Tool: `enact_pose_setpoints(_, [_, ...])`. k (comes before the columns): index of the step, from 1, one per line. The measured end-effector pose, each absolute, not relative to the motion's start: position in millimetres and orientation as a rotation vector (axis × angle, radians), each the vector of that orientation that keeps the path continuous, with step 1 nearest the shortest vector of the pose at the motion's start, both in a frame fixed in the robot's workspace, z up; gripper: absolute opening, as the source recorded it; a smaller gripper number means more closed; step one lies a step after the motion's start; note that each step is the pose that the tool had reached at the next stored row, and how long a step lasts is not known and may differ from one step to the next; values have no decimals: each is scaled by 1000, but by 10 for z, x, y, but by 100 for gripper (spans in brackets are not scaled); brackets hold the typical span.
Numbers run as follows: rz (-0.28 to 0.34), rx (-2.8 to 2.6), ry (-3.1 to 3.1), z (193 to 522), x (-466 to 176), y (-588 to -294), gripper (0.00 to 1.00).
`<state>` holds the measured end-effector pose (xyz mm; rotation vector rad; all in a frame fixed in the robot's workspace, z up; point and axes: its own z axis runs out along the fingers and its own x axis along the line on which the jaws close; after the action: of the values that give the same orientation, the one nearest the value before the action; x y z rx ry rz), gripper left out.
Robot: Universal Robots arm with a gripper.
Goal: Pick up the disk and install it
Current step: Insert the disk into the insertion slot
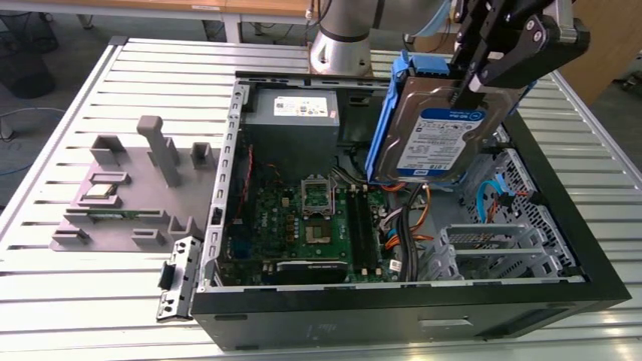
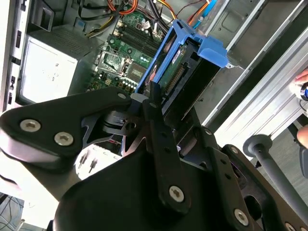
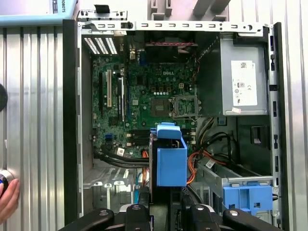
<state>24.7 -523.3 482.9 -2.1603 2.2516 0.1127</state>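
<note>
Hand (image 1: 470,84) clamps silver disk (image 1: 437,143), blue-white label, blue rails, above open case (image 1: 401,316)

Exterior view oblique; wrist views overhead

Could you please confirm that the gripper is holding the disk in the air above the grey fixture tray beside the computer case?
Not quite. The gripper does hold the disk in the air, but above the open computer case, over its drive-bay end, not above the grey fixture tray, which lies beside the case at the exterior view's left. The exterior view shows this.
</note>
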Motion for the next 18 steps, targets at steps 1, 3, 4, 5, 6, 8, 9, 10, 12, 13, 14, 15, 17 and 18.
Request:
enact_pose_setpoints(1, [112,-2160,2252,4830,247,-5233,35])
enact_pose_setpoints(3, [112,-2160,2251,4830,247,-5233,35])
enact_pose_setpoints(4, [112,-2160,2251,4829,247,-5233,35])
enact_pose_setpoints(5, [112,-2160,2251,4830,246,-5233,35])
enact_pose_setpoints(6, [112,-2160,2251,4829,246,-5233,35])
enact_pose_setpoints(8, [108,-2159,2249,4827,246,-5233,35])
enact_pose_setpoints(9, [105,-2157,2248,4825,246,-5234,35])
enact_pose_setpoints(10, [104,-2157,2247,4824,246,-5234,35])
enact_pose_setpoints(12, [103,-2157,2247,4824,246,-5234,35])
enact_pose_setpoints(13, [103,-2157,2247,4824,246,-5234,35])
enact_pose_setpoints(14, [103,-2157,2247,4824,246,-5234,35])
enact_pose_setpoints(15, [103,-2157,2247,4824,246,-5234,35])
enact_pose_setpoints(17, [103,-2157,2247,4824,246,-5234,35])
enact_pose_setpoints(18, [103,-2157,2247,4824,246,-5234,35])
